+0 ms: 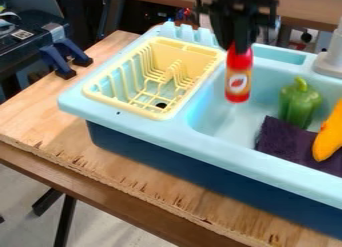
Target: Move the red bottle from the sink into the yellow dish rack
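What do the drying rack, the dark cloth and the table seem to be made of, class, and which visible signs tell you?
Yellow drying rack: probably moulded plastic, smooth, its slats and rim one even colour.
Dark cloth: fabric, perhaps towelling, matt and soft-looking.
Table: wood, likely plywood, with visible grain and a rough, splintered edge.

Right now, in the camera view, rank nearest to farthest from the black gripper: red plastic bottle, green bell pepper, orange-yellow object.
1. Red plastic bottle, in the gripper.
2. Green bell pepper, in the basin.
3. Orange-yellow object, view's right edge.
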`<action>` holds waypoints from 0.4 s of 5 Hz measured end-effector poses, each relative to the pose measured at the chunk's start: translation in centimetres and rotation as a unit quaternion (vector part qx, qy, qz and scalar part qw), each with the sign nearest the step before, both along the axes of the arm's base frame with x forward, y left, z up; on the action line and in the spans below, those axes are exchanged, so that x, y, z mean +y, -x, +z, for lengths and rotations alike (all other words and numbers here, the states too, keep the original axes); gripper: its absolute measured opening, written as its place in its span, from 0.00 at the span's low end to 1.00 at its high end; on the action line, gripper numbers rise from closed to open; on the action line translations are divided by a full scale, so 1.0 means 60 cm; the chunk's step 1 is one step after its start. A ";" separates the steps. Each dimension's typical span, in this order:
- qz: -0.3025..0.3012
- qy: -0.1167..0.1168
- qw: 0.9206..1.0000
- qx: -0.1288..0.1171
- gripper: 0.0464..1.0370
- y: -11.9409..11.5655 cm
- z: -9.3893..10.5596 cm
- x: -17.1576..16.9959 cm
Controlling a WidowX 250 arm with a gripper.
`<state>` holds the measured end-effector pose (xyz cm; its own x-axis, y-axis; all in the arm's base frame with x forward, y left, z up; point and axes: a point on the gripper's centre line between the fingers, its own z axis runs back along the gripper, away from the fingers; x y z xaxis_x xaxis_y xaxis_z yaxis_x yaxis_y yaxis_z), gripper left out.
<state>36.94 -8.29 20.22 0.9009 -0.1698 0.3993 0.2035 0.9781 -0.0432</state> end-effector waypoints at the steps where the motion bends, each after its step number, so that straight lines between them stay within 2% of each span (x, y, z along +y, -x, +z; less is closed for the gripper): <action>1: 0.026 -0.017 0.997 -0.069 0.29 0.045 0.073 0.014; 2: 0.070 -0.044 0.990 -0.118 0.29 0.105 0.125 0.045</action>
